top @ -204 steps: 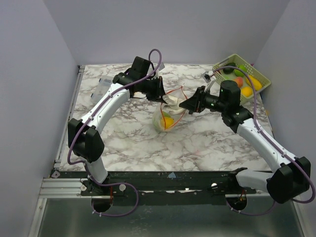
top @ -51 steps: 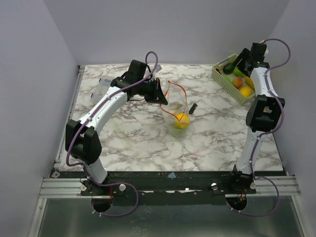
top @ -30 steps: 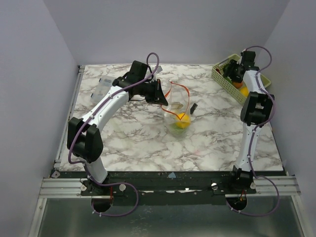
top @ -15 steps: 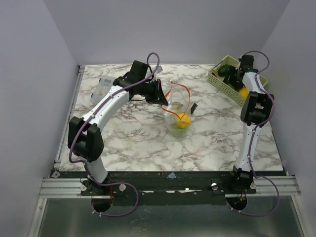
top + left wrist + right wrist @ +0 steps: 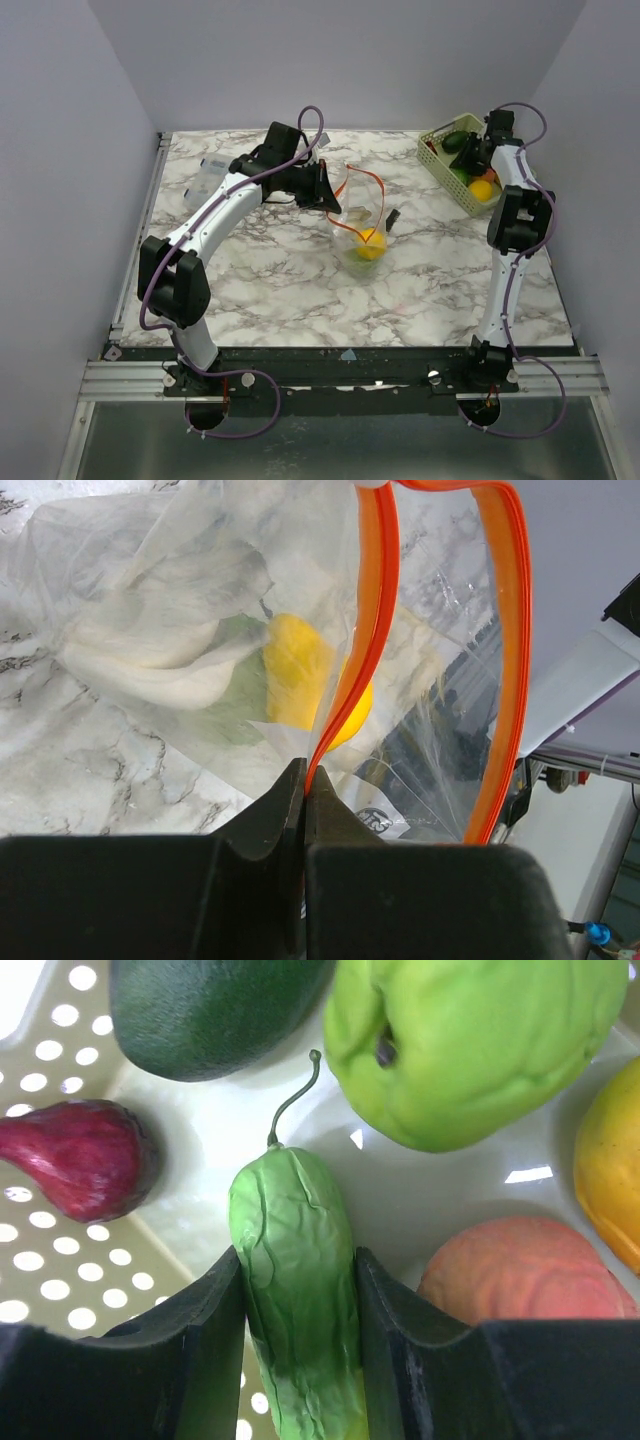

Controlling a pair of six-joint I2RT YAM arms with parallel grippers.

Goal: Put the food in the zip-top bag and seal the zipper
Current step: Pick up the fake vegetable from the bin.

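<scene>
While the left gripper (image 5: 333, 203) holds the zip-top bag (image 5: 362, 240) open mid-table, the right gripper (image 5: 472, 158) reaches into the basket (image 5: 432, 155) at the far right: loading is under way. From the left wrist, the jaws are pinched shut on the zipper (image 5: 372, 630), with yellow food (image 5: 298, 670) inside the bag. From the right wrist, the fingers (image 5: 200, 1340) clasp a green pod (image 5: 290, 1250) on both sides. The next move, I judge, is to lift it clear and carry it to the bag's mouth.

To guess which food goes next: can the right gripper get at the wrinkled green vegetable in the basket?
Probably yes. The right gripper has its fingers against both sides of the wrinkled green vegetable in the basket; nothing lies over it.
</scene>
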